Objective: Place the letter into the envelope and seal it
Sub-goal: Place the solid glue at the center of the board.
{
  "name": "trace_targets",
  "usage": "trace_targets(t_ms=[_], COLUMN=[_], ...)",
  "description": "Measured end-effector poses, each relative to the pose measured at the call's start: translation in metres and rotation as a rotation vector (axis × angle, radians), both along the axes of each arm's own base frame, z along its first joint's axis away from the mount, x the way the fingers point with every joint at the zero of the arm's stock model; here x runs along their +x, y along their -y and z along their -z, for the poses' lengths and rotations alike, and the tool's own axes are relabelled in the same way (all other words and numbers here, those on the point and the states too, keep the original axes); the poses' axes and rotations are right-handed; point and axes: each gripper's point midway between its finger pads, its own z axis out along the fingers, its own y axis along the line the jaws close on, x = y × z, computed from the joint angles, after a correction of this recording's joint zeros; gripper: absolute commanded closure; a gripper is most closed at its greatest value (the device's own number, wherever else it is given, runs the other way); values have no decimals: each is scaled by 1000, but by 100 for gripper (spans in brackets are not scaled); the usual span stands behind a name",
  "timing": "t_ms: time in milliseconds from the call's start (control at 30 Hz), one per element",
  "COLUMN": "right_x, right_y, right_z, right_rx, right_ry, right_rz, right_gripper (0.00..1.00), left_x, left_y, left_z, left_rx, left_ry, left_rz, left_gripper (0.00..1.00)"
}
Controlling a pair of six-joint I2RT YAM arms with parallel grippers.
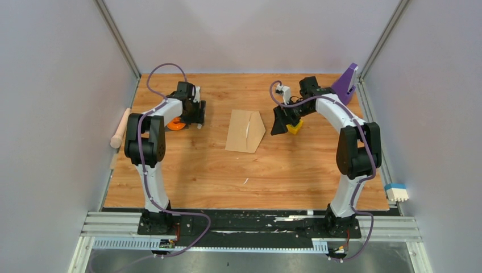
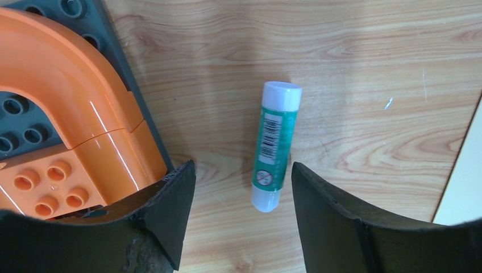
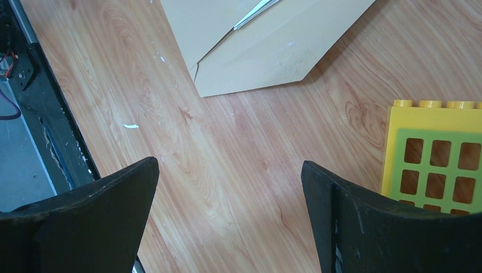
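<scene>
The envelope (image 1: 245, 132) lies flat on the worktop (image 1: 227, 176), mid-frame in the top view. Only a thin pale edge of the letter (image 3: 257, 12) shows at the flap; the rest is hidden. The left tool (image 2: 241, 170) stands open around a lying glue stick (image 2: 275, 145), gaps on both sides. The right tool (image 3: 230, 164) gapes wide and empty over wood, with the envelope cut off at that frame's top.

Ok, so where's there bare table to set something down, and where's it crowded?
Widest bare wood: the near stretch between the envelope and the black base rail. Also free: the back strip behind the envelope. Crowded: the left, around the orange brick and glue stick, and the right, around the yellow block and purple piece.
</scene>
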Motion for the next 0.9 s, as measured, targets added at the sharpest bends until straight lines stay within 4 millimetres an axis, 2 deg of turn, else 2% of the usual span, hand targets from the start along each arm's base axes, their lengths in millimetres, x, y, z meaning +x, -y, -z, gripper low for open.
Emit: trace_targets(t_ms=[267,433,500,533,633,733,900], right_x=[0,1,2,3,10,17,32], right_y=[0,0,0,-1,-3,-7,-18], right_z=[2,7,12,14,24,33,38], right_rx=[-4,-8,-11,-11,-12,0,41], right_ry=[-23,-45,-63,-73,-109,-143,-175], right_rz=[19,35,51,58,85,101,106], right_gripper=[0,0,0,0,0,0,0], left_x=[-1,-2,-3,-3,-4,-3,3], left_y=[-2,0,5,7,16,26,60], left_z=[0,-1,-2,-3,-8,-21,-60], left_rx=[8,-1,-26,-36,-77,-103,-135], left_ry=[-4,-11,-14,-14,-12,7,100], left_rz=[-5,1,12,18,38,64,141], left_gripper=[27,17,10,3,0,0,0])
